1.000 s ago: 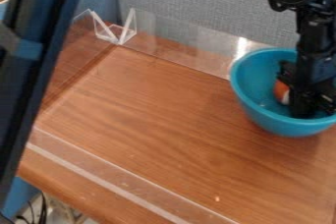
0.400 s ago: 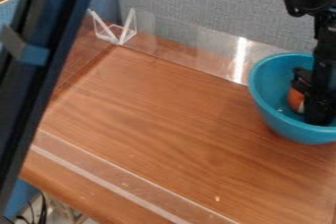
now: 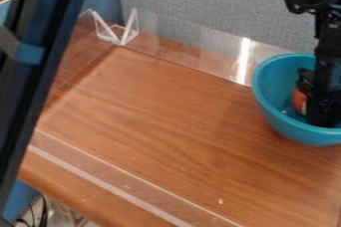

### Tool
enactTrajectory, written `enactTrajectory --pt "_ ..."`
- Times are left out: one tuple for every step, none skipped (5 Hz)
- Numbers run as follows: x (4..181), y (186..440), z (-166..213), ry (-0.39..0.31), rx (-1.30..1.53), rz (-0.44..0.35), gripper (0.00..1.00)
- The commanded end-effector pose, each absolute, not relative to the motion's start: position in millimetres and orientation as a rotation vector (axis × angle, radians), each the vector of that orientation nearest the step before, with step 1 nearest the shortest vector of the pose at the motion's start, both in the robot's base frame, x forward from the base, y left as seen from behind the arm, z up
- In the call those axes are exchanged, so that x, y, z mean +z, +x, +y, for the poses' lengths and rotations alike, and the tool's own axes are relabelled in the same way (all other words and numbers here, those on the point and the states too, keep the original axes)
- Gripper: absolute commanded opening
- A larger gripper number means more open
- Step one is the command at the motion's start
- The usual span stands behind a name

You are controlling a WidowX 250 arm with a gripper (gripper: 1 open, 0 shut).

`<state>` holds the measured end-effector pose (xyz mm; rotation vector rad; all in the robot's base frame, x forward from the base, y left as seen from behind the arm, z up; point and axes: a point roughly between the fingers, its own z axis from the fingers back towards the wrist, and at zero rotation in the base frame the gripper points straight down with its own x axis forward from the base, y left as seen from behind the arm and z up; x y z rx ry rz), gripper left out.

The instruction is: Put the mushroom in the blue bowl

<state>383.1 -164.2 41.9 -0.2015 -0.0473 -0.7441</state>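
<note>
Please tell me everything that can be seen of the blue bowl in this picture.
The blue bowl is round, deep and glossy turquoise, like plastic, with smooth plain sides. It stands upright on the wooden table at the right edge of the view, partly cut off. The black gripper reaches down inside it, shut, with something small and reddish-orange beside its fingers, probably the mushroom.

Wooden table [image 3: 147, 121], clear plastic stand [image 3: 115, 27] behind.

- A robot test bench in a lab, not a home
- Bare wooden table [image 3: 147, 121] edged by a clear plastic barrier [image 3: 186, 47]
- Grey fabric wall [image 3: 186, 2] behind, like an office partition
- Black robot arm [image 3: 320, 32] over the table
</note>
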Motion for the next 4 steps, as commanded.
enactTrajectory --pt "110.7 396.3 -163.0 -0.200 -0.730 -0.203 0.00" --pt "111.9 401.2 -166.3 -0.206 -0.772 -0.198 1.00" --pt "111.6 406.2 -170.1 -0.213 -0.816 -0.191 1.00" --pt "122.6 403.8 -156.5 -0.200 -0.816 -0.180 1.00"
